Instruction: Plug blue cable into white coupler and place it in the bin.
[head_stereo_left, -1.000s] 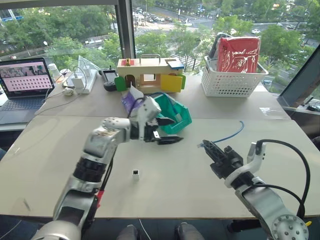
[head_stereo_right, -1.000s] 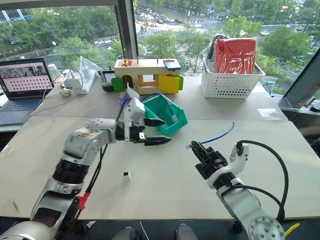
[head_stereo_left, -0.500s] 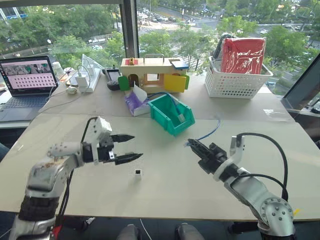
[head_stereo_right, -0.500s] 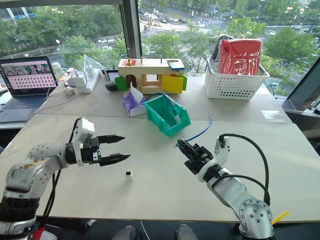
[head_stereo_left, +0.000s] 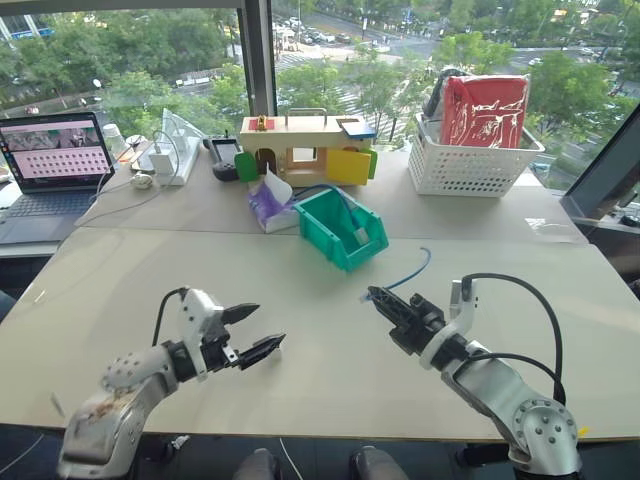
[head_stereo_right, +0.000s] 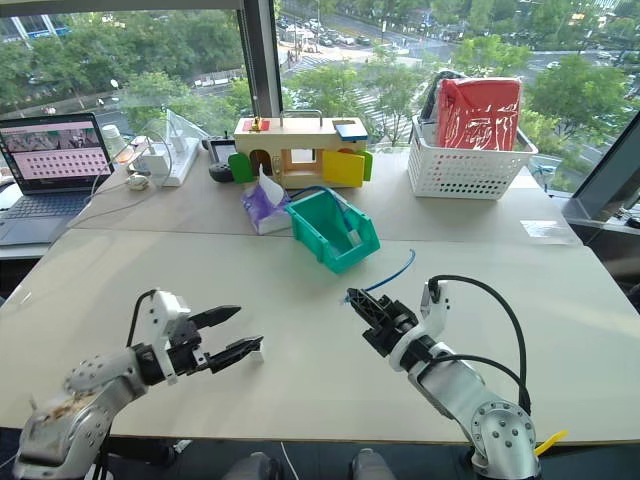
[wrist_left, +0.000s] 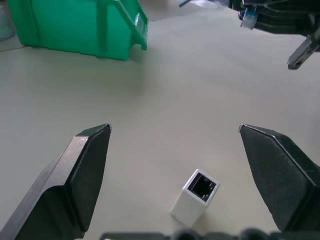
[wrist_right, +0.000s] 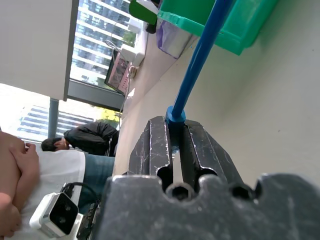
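Blue cable was clamped near its plug end by the right gripper; its free length ran back across the tabletop, away from the robot. No legible writing appeared on any task item. The white coupler stood on the tabletop near the front edge, between the wide-open fingers of the left gripper; the left wrist view showed its dark socket facing up, tilted toward the right gripper. The bin sat farther back, cut-away front facing the robot's right.
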